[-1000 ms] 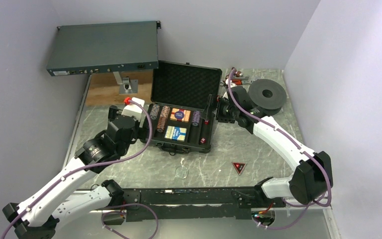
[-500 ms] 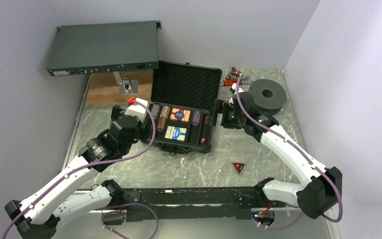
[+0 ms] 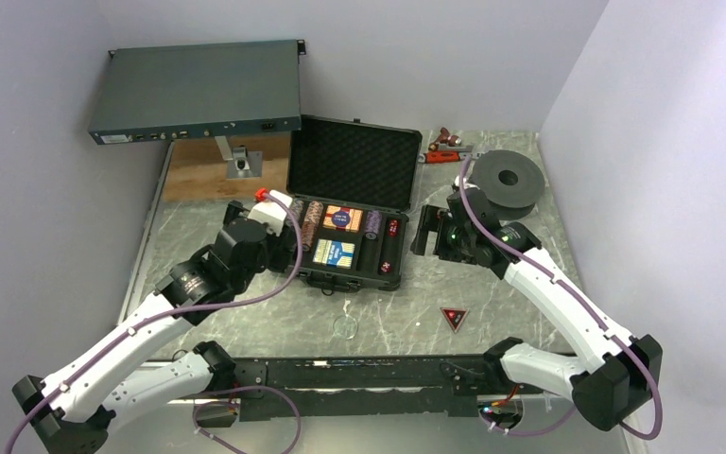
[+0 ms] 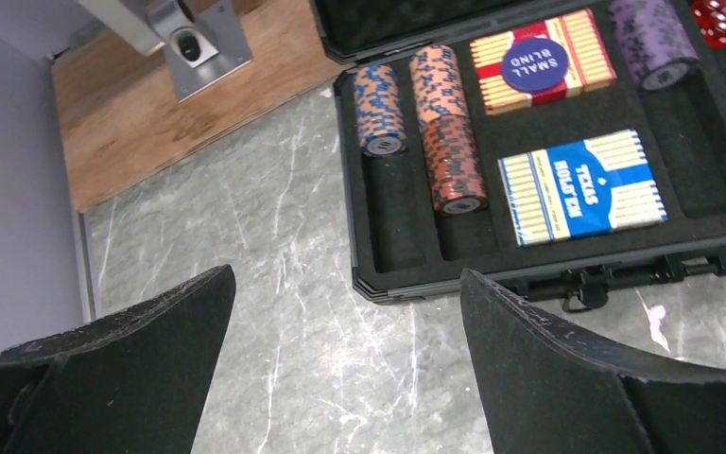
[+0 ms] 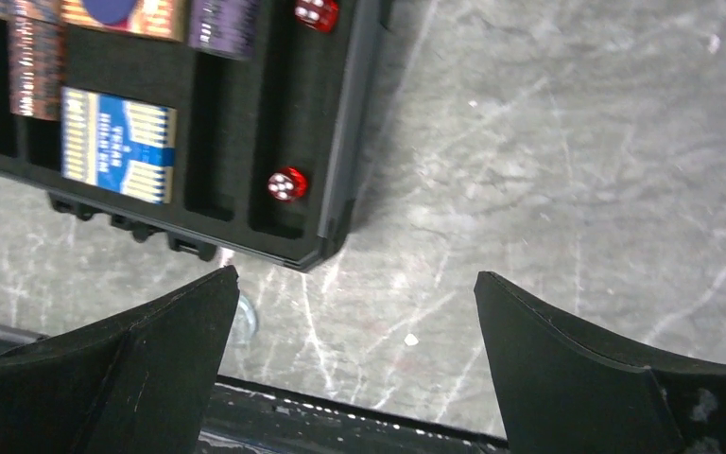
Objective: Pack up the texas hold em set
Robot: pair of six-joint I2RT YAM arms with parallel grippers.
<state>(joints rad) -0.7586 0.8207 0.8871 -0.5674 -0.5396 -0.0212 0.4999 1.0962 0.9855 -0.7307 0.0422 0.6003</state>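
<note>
Black case (image 3: pixel 352 165) sits mid-table, wide open, its long axis running 9 to 3, lid propped up at 12, handle (image 4: pixel 614 274) facing 6.

Inside, 4 rolls of chips (image 4: pixel 454 161): 1 blue-and-orange, 1 orange, 1 rust-brown, 1 purple. All lie 12 to 6 across 3 foam slots, with the orange and brown end to end in 1 slot.

2 card decks (image 4: pixel 581 186) sit in the middle. The red one carries a blue button (image 4: pixel 541 61) reading "SMALL BLIND"; the blue one reads "TEXAS HOLD'EM".

Red dice (image 5: pixel 287 183) are in the slot at the 3 o'clock end: 1 at the near end, more at the far end, though I can't tell how many.

Out on the table (image 3: pixel 388 307), 1 black-and-red triangle marker (image 3: pixel 453 318) lies at 4 o'clock from the case, its tip pointing to 6. 1 clear round disc (image 3: pixel 346 327) lies at 6.

Left gripper (image 4: pixel 345 279) hangs at the case's 9 o'clock end, fingers spread wide, nothing between them. Right gripper (image 5: pixel 356 276) is at 3, likewise released and empty.

Farther out are 1 black spool (image 3: pixel 506 180) at 2 and 1 grey-blue rack unit (image 3: pixel 198 95) at 11, with a wooden board (image 3: pixel 198 175) at its 6.
</note>
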